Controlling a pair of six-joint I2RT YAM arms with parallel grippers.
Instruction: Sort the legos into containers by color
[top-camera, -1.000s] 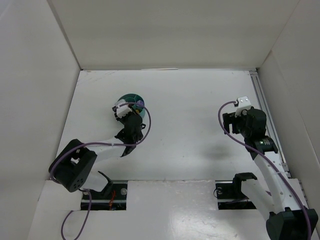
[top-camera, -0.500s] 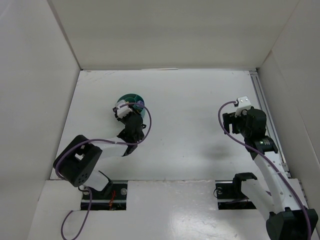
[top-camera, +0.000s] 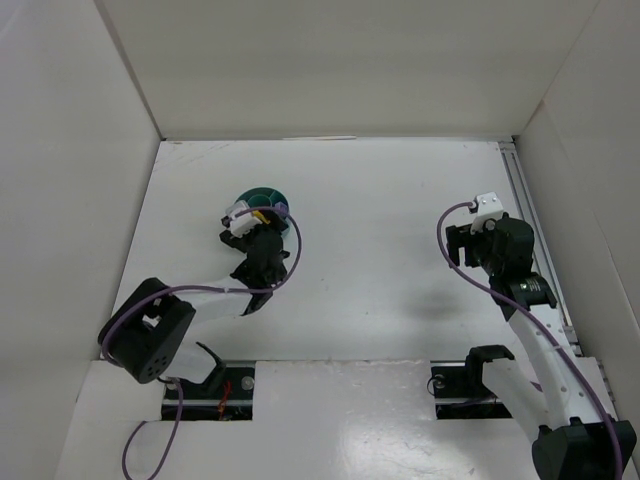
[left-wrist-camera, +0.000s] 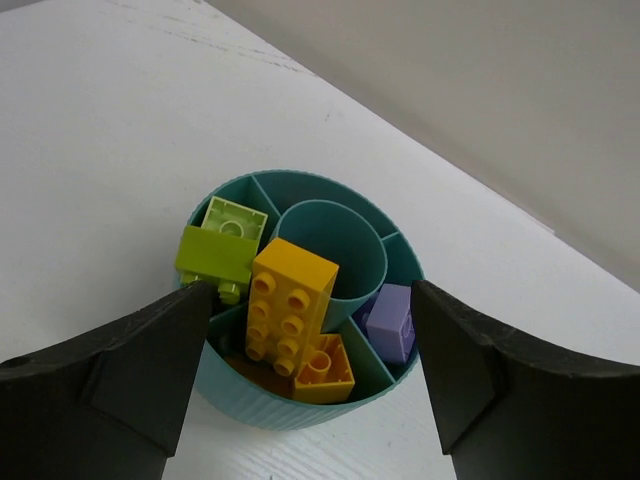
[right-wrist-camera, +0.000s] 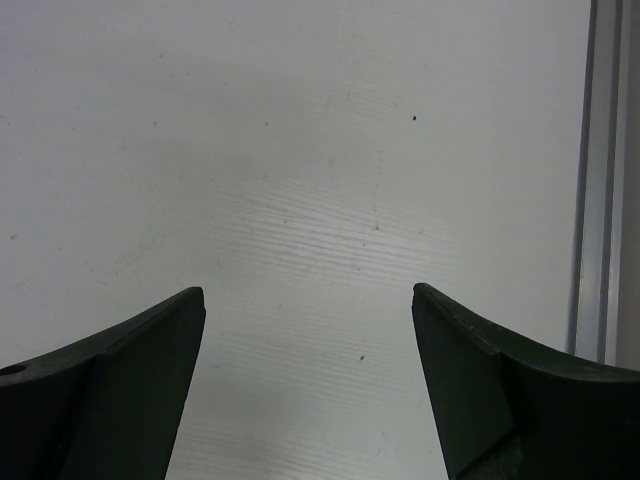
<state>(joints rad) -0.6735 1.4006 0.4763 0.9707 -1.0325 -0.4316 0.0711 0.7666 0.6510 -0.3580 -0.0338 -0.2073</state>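
Three colours of legos show in the round teal dish (left-wrist-camera: 300, 418), which stands on the left half of the tabletop (left-wrist-camera: 100, 150). Lime green bricks (left-wrist-camera: 222, 245) fill its left compartment. Just right of them a long orange-yellow brick (left-wrist-camera: 290, 290) lies tilted with its studs up. Its long axis runs from the near rim up to the central cup (left-wrist-camera: 340, 240), and its far end leans on the cup wall. A shorter orange-yellow brick (left-wrist-camera: 325, 370) lies at its near end. A purple brick (left-wrist-camera: 390, 322) sits in the right compartment. The left gripper (left-wrist-camera: 312, 292) hangs over the dish, jaws wide apart, holding nothing. Well to the right, the right gripper (right-wrist-camera: 308, 295) is spread open over the tabletop beside a metal rail (right-wrist-camera: 590, 180).
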